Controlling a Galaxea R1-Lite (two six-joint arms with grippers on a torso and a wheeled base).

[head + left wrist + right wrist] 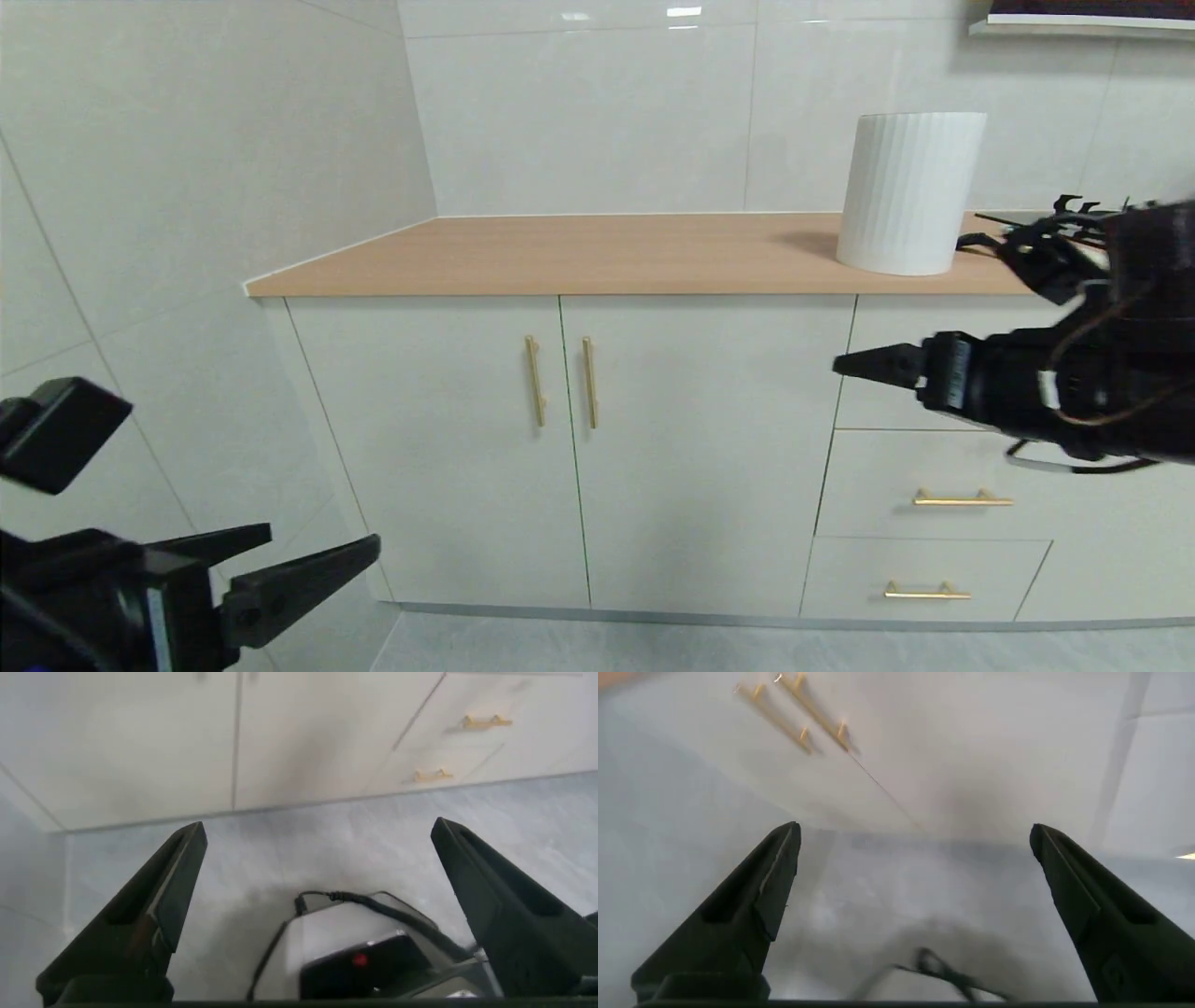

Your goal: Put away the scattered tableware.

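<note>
left pincer (324,534) spread, empty, low before cupboard doors (467,448) | right pincer (915,835) spread, empty (likely readied to grasp) | canister (910,191) upright by desk (560,252) front edge

From my head view, the countertop (597,252) runs across the middle of the frame, meeting the wall behind it. The container (910,191) stands upright on it, right of centre, and a gas hob (1032,233) sits just beside it toward the right edge. Below the countertop, two cabinet doors (560,448) fill centre frame and the drawers (934,523) stack at lower right. My left gripper (325,534) sits lower left. My right gripper (840,366) is at mid right, in front of the drawers.
</note>
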